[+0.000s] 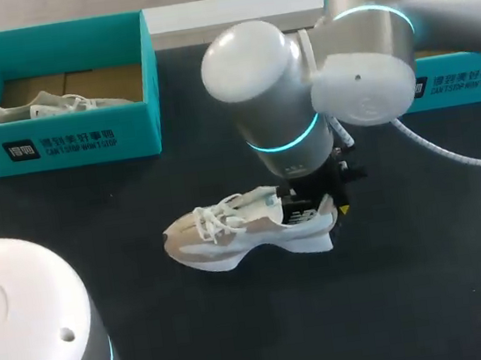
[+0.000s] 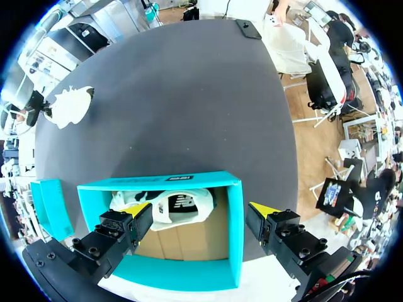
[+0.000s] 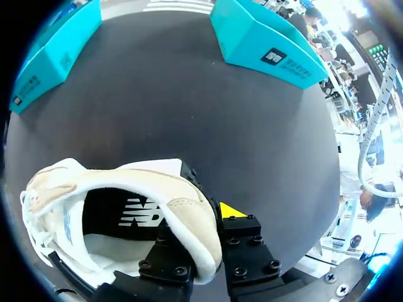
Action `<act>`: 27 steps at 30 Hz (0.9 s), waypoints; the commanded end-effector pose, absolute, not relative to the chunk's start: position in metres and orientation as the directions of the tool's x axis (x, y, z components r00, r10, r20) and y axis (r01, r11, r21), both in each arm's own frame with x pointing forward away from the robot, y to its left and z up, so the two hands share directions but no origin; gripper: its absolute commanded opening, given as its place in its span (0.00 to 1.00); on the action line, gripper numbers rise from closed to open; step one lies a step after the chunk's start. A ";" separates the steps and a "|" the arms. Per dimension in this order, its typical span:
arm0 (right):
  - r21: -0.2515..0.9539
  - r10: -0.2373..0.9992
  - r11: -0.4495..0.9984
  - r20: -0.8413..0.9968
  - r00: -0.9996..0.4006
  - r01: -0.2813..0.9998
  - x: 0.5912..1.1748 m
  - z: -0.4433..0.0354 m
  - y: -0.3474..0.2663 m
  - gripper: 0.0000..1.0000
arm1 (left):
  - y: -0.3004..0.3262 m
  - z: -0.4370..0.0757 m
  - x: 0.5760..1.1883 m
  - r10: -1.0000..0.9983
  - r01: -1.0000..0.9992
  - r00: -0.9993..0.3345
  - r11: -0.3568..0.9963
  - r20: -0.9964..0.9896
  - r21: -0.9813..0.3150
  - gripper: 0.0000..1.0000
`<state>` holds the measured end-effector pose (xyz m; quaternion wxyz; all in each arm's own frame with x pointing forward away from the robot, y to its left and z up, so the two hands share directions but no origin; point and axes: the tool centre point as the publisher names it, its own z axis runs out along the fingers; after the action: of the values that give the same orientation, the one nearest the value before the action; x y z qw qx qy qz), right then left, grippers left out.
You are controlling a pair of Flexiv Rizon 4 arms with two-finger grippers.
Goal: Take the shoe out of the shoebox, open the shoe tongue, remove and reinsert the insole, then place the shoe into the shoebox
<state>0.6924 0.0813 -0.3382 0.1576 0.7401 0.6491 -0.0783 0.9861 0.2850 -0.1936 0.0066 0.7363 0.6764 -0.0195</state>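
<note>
A white and beige shoe (image 1: pixel 230 233) is upright in the middle of the black table, toe to the left. My right gripper (image 1: pixel 319 205) is shut on its heel collar (image 3: pixel 189 217): one finger sits inside the shoe, the other outside with its yellow tip (image 3: pixel 230 210) showing. The dark insole (image 3: pixel 126 217) shows inside the shoe. My left gripper (image 2: pixel 200 220) hangs open over the open teal shoebox (image 1: pixel 84 134) at the back left. A second white shoe (image 2: pixel 176 207) lies in that box.
A second teal box (image 1: pixel 467 79) stands at the back right, partly hidden behind my right arm. Both boxes, the one at the back right (image 3: pixel 267 44) and the shoebox (image 3: pixel 56 50), stand ahead of the right gripper. Round arm bases fill the near corners.
</note>
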 end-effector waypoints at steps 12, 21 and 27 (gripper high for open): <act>0.180 0.924 -0.122 -0.337 0.177 0.976 0.694 -0.367 0.097 0.00 | 0.285 -0.193 0.986 0.996 0.996 0.085 -0.086 -0.037 -0.015 1.00; 0.173 0.919 -0.098 -0.363 0.156 0.980 0.696 -0.384 0.098 0.00 | 0.285 -0.193 0.986 0.996 0.996 0.085 -0.086 -0.037 -0.015 1.00; 0.182 0.912 -0.103 -0.376 0.166 0.978 0.696 -0.382 0.097 0.85 | 0.285 -0.193 0.986 0.996 0.996 0.085 -0.086 -0.037 -0.015 1.00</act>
<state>0.7025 0.0887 -0.3790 0.1799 0.7143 0.6709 -0.0853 0.9862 0.2849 -0.1936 0.0066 0.7363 0.6763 -0.0195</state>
